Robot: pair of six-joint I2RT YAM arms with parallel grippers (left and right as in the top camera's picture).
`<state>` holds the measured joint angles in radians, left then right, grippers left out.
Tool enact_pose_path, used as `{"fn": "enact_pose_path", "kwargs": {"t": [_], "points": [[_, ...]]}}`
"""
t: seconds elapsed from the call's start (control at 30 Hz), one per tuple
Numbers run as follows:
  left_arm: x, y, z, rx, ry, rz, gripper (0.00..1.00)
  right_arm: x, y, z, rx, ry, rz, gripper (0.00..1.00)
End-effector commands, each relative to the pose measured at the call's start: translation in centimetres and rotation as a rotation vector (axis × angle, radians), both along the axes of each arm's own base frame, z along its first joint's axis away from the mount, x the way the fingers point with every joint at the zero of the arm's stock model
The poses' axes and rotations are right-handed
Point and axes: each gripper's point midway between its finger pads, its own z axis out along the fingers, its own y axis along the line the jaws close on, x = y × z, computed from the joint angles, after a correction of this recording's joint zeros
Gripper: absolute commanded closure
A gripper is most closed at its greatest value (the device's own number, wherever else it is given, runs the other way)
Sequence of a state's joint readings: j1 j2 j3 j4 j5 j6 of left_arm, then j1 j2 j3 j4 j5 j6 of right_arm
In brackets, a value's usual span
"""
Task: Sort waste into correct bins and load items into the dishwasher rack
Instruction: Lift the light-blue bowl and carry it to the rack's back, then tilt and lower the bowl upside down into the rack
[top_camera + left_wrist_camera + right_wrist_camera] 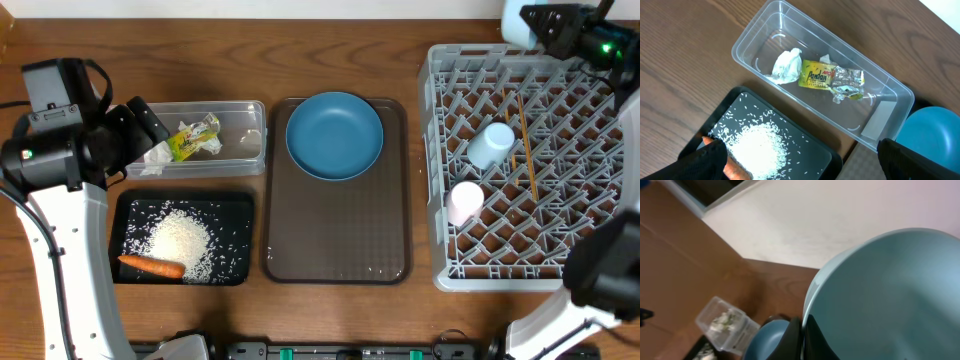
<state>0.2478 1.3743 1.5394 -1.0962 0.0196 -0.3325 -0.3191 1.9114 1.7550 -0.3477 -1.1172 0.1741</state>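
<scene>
- Left pincer (pixel 806 163) gapes wide, holding nothing, well left of the rack (pixel 530 170).
- Right pincer (pixel 801 336) clamps the cup (pixel 890 295) by its rim (pale blue inside) at the rack's far edge.

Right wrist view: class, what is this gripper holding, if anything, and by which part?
The right gripper is shut on the light-blue cup, pinching it by its rim.
</scene>
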Motion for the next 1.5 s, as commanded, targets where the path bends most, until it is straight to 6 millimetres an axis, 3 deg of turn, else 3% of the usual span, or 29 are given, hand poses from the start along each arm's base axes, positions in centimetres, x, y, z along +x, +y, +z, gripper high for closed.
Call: {"fn": "enact_pose_path", "kwargs": {"t": [0.0, 0.2, 0.4, 0.7, 0.97, 1.47], "points": [[-0.1, 0.2, 0.7, 0.013, -0.017, 0.002, 0.02, 0.0, 0.8, -1.5, 0.163, 0.073, 0.138, 0.99], [-0.1, 0.2, 0.7, 0.013, -0.017, 0.002, 0.02, 2.2, 0.2, -5.9, 0.24, 0.137, 0.167, 0.99], [-0.1, 0.2, 0.7, 0.013, -0.017, 0.002, 0.02, 2.9, -0.4, -9.5, 0.276, 0.207, 0.161, 0.99], [-0.1, 0.2, 0.7, 0.013, -0.017, 0.002, 0.02, 3.0, -0.9, -10.9, 0.291, 0.259, 0.133, 0.99], [-0.1, 0.2, 0.7, 0.013, -0.017, 0.002, 0.02, 2.5, -1.8, -14.6, 0.231, 0.377, 0.026, 0.99], [-0.1, 0.2, 0.7, 0.013, -0.017, 0.002, 0.02, 1.3, -5.4, -15.4, 0.266, 0.436, -0.045, 0.99]]}}
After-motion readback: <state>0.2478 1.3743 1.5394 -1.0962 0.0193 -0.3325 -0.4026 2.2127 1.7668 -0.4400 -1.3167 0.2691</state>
